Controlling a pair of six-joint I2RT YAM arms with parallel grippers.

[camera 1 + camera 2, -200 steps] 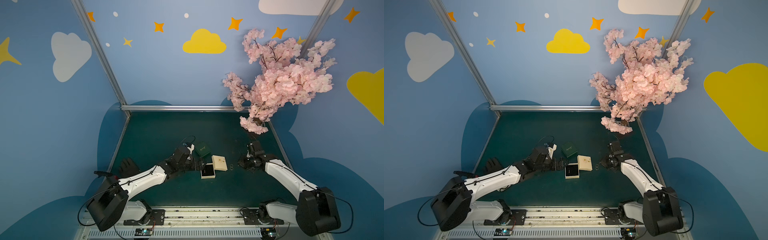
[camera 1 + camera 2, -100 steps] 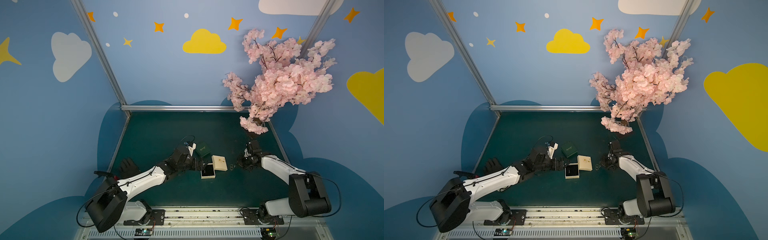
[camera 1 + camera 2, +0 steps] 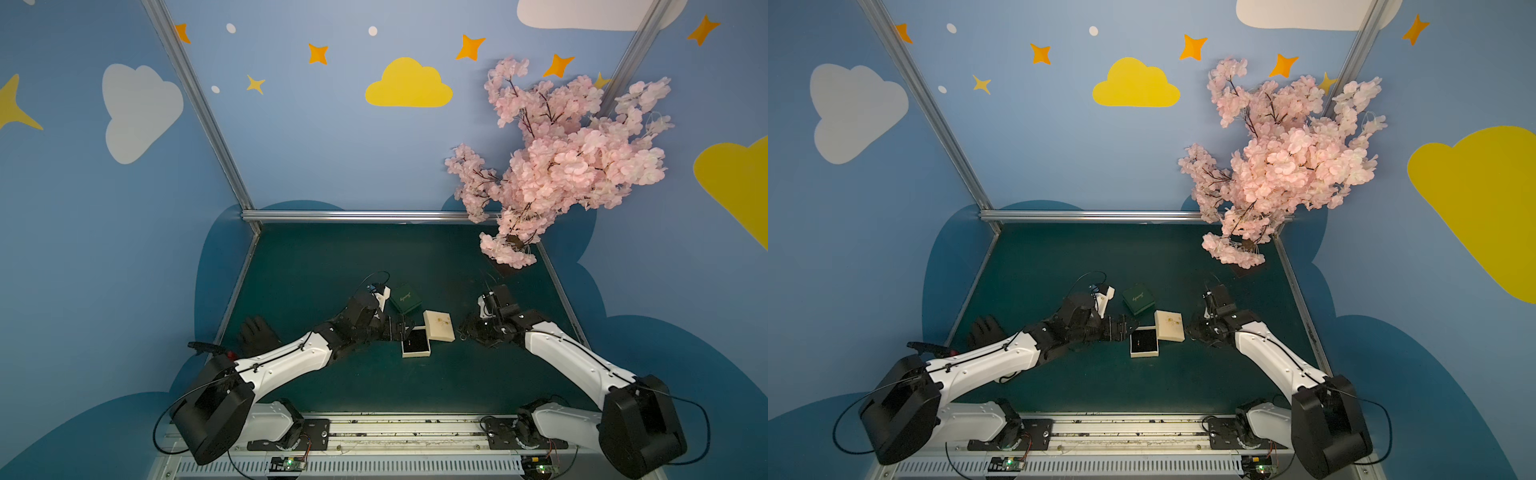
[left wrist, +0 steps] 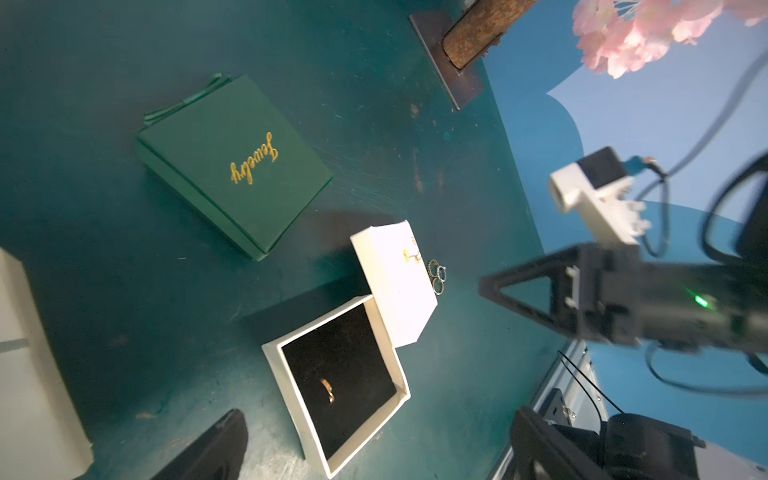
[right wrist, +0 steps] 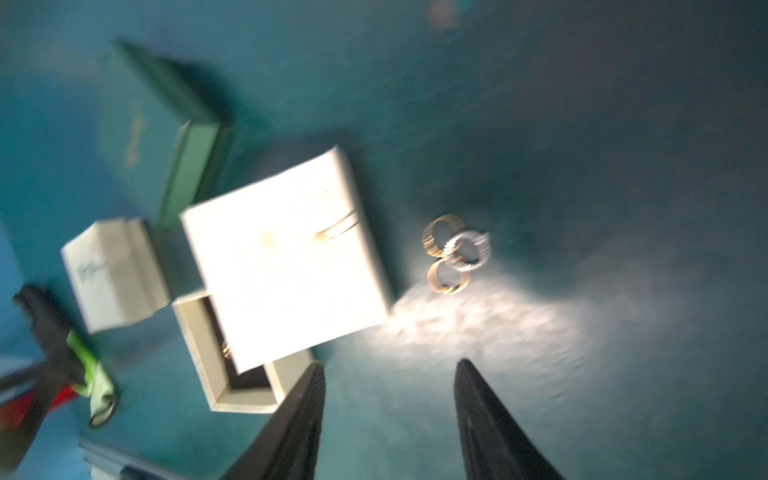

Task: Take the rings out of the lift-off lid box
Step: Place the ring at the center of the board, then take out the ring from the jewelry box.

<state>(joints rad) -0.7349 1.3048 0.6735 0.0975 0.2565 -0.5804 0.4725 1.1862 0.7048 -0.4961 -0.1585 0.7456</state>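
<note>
- You have three rings (image 4: 437, 274) lying in a touching cluster on the green mat (image 4: 124, 291), just beside the lid. A fourth ring (image 4: 328, 390) lies on the box's black lining.
- The lift-off lid box (image 4: 296, 409) sits open, and its cream lid (image 4: 395, 286) overlaps one corner of it.
- Your right gripper (image 5: 390, 363) has its jaws apart and empty, with the tips near the cluster but not touching it.
- Your left gripper (image 3: 404, 329) is spread wide, gripping nothing, just beside the box.
- A closed green box (image 4: 232, 166) lies near the lid.

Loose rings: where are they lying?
In the right wrist view, three rings lie clustered on the mat beside the white lid, between it and the right tool.
</note>
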